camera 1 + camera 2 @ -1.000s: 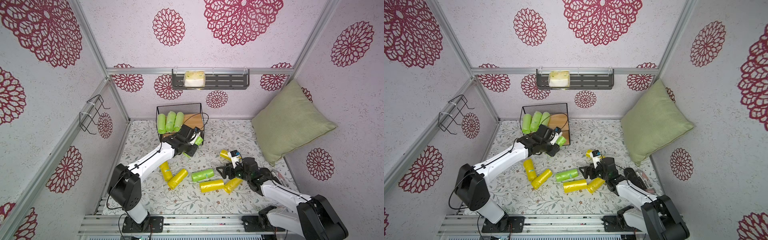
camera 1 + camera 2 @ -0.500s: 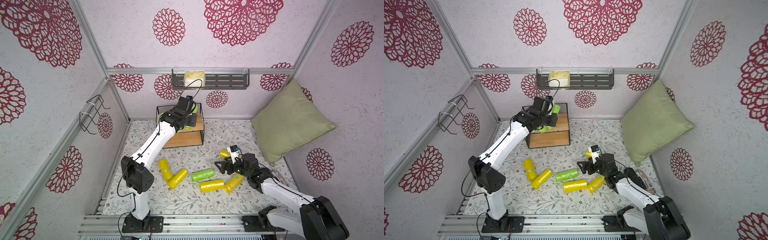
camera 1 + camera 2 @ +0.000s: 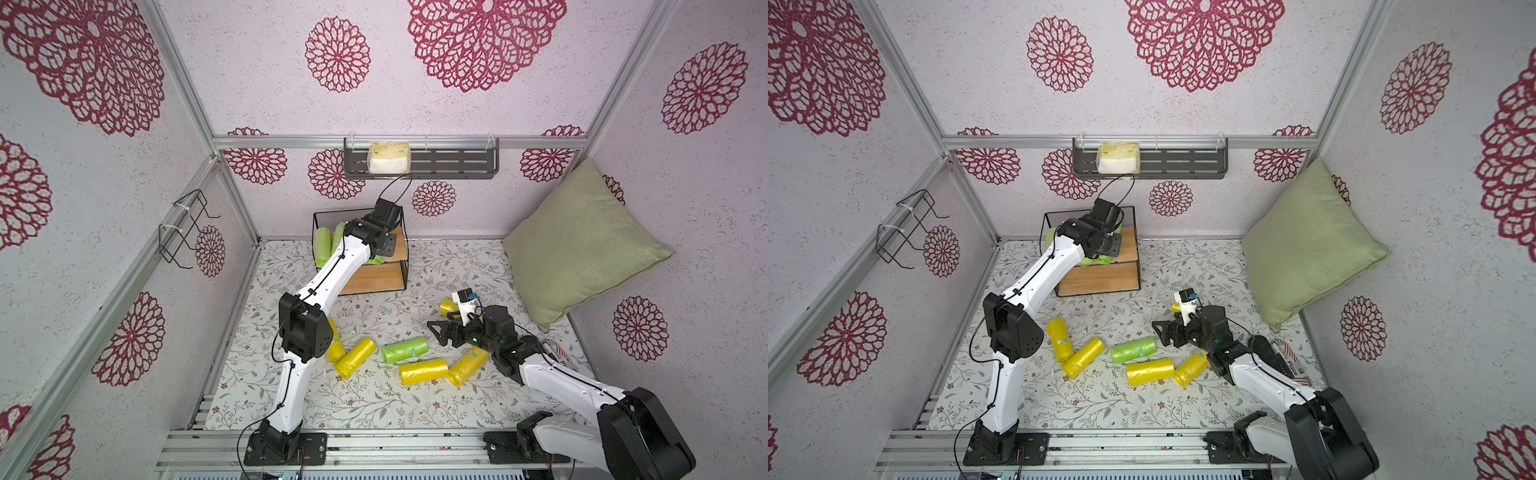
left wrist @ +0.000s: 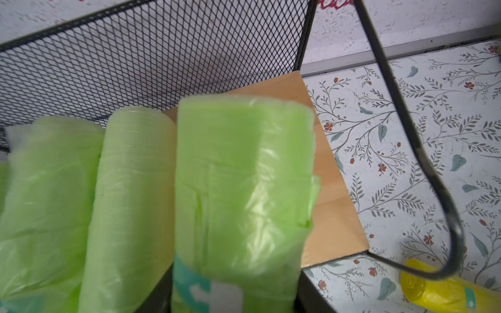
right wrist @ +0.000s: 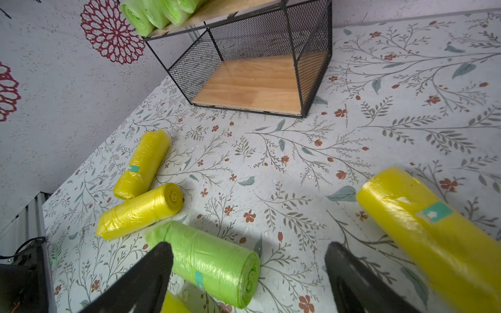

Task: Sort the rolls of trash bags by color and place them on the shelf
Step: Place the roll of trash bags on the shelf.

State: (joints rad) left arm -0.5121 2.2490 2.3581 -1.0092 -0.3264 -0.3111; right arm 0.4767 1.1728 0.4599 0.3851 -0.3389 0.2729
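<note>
5 yellow rolls (image 3: 424, 370), 1 green roll (image 3: 405, 350) on the mat (image 3: 374, 399); right tool (image 5: 247, 244) spread, left tool (image 3: 380, 251) unclear.

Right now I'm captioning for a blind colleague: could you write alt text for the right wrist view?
The right pincer, open, points toward a green roll on the floral mat. Yellow rolls lie around it; beyond stands the shelf, lower board bare, more green rolls on its upper board.

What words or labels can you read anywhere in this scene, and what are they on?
"Place": on the striped packet by the green pillow; the word before it is unclear.
Teal stickers on the rolls of trash bags: white marks, too blurred to read.
Nothing else legible.
</note>
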